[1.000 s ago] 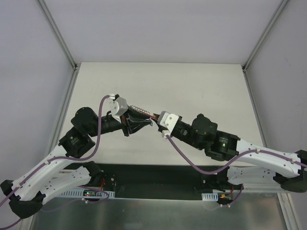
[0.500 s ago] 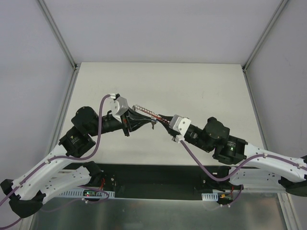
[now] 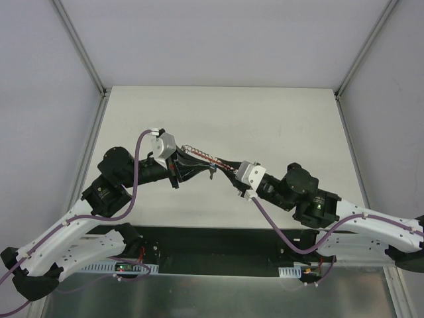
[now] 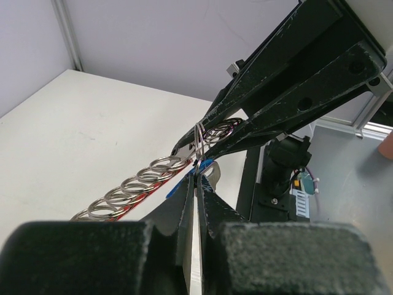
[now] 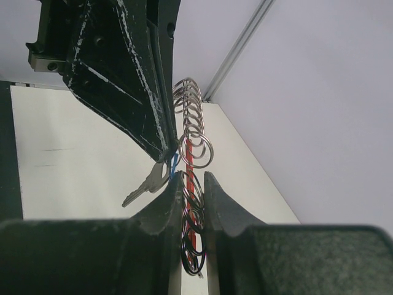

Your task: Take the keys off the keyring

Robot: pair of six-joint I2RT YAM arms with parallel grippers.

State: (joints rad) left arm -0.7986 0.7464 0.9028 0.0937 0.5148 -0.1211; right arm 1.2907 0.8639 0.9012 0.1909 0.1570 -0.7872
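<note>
Mid-air over white table (image 3: pixel 278 126): left gripper (image 4: pixel 196 184) clamped shut on thin silvery wire above metal key (image 5: pixel 145 186); right gripper (image 5: pixel 188 187) pinches chained silvery wire keyring with red tag (image 4: pixel 138 187).

An off-white table (image 3: pixel 278 119) edged by metal rails (image 3: pixel 91 142).

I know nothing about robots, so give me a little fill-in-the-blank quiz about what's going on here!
1. The flat strip on the keyring is coloured ____.
2. One silvery ____ dangles under the left gripper.
3. The cable along each arm is coloured ____.
Missing words: red; key; purple.
</note>
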